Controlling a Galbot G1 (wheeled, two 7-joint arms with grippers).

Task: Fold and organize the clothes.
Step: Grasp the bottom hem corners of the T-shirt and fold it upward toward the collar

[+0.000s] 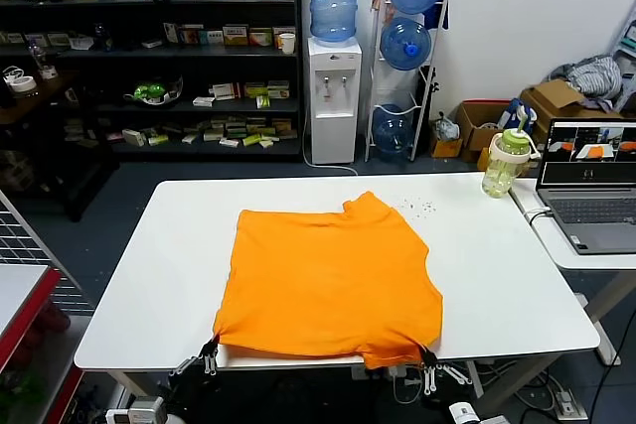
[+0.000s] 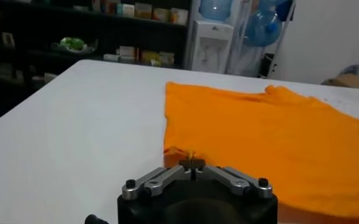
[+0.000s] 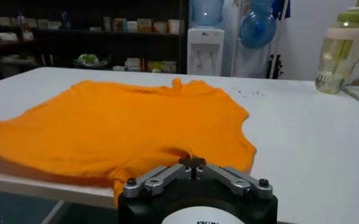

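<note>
The orange T-shirt [image 1: 328,280] lies flat on the white table [image 1: 149,265], its collar at the right side and its near edge at the table's front edge. No lettering shows. My left gripper [image 1: 210,353] is at the shirt's near left corner, shut on the cloth, as the left wrist view [image 2: 192,163] shows. My right gripper [image 1: 425,359] is at the near right corner, also shut on the cloth, seen in the right wrist view [image 3: 192,162]. The shirt [image 2: 270,134] spreads away from both grippers [image 3: 124,125].
A green-capped bottle [image 1: 505,161] stands at the table's far right corner, also in the right wrist view [image 3: 339,52]. A laptop [image 1: 591,186] sits on a side table to the right. Small specks [image 1: 417,208] lie beyond the shirt. Shelves and a water dispenser [image 1: 332,96] stand behind.
</note>
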